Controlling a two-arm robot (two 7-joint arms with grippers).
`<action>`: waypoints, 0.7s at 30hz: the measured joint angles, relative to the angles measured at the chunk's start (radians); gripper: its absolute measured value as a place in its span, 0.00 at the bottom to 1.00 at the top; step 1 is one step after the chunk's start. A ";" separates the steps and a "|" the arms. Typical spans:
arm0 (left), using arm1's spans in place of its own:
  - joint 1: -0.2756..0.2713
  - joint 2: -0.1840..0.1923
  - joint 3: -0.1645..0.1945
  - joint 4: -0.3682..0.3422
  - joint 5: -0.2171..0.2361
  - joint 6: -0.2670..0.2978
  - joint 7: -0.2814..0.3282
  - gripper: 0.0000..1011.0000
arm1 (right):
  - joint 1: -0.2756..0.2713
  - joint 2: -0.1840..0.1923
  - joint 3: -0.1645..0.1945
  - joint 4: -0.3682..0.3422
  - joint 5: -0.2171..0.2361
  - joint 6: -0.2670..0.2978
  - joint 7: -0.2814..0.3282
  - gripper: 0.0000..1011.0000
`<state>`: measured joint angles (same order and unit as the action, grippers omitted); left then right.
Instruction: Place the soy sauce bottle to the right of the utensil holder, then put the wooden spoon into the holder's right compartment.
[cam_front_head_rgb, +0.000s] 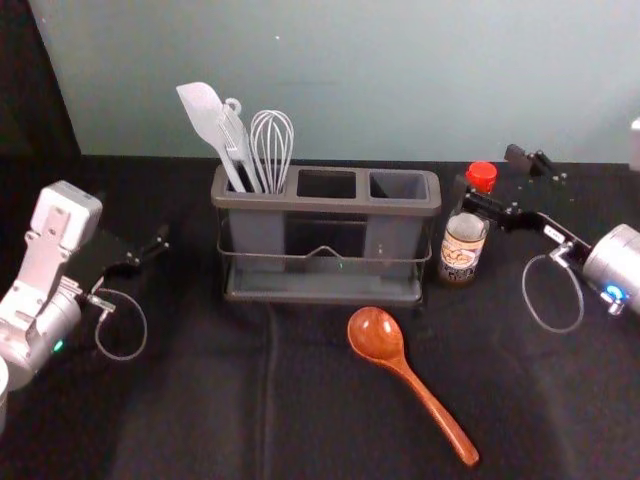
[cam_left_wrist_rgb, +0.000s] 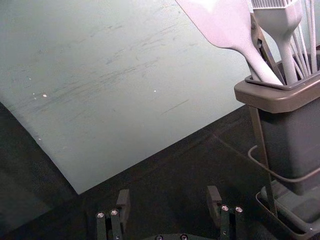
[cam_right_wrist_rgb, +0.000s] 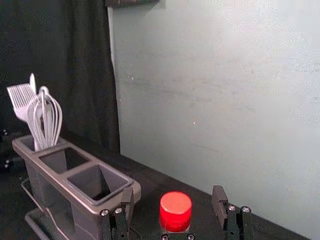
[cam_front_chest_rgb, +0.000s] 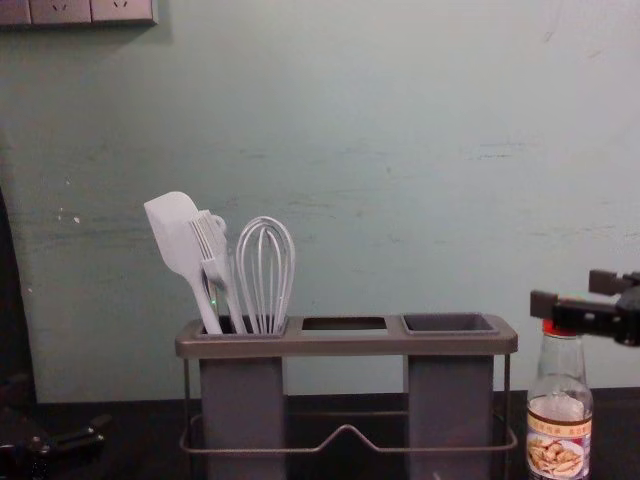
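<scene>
My right gripper (cam_front_head_rgb: 492, 176) is open at the red-capped soy sauce bottle (cam_front_head_rgb: 463, 245), which stands upright just right of the utensil holder (cam_front_head_rgb: 325, 203). In the right wrist view the red cap (cam_right_wrist_rgb: 175, 210) lies between the open fingers of the right gripper (cam_right_wrist_rgb: 173, 196). The chest view has the right gripper (cam_front_chest_rgb: 572, 293) at cap height beside the bottle (cam_front_chest_rgb: 559, 420). The wooden spoon (cam_front_head_rgb: 378, 335) lies in front of the holder, its handle slanting toward the front right. Left of the holder, my left gripper (cam_front_head_rgb: 146, 254) is open; the left wrist view has the left gripper (cam_left_wrist_rgb: 169, 196) empty.
A white spatula (cam_front_head_rgb: 205, 115), a brush and a whisk (cam_front_head_rgb: 272, 150) stand in the holder's left compartment. The middle and right compartments (cam_front_chest_rgb: 450, 324) are empty. A pale wall (cam_front_head_rgb: 400, 80) rises behind the black-covered table (cam_front_head_rgb: 200, 400).
</scene>
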<state>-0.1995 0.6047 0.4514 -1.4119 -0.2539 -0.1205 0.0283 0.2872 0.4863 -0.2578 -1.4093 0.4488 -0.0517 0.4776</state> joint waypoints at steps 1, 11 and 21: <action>0.000 0.000 0.000 0.000 0.000 0.000 0.000 0.99 | -0.004 0.002 0.003 -0.010 0.002 0.001 -0.002 0.99; 0.000 0.000 0.000 0.000 0.000 0.000 0.000 0.99 | -0.086 0.110 -0.002 -0.344 0.063 0.173 0.019 0.99; 0.000 0.000 0.000 0.000 0.000 0.000 0.000 0.99 | -0.082 0.141 -0.034 -0.400 0.104 0.203 0.028 0.99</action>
<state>-0.1995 0.6047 0.4514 -1.4119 -0.2539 -0.1205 0.0283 0.2055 0.6269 -0.2913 -1.8092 0.5531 0.1511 0.5053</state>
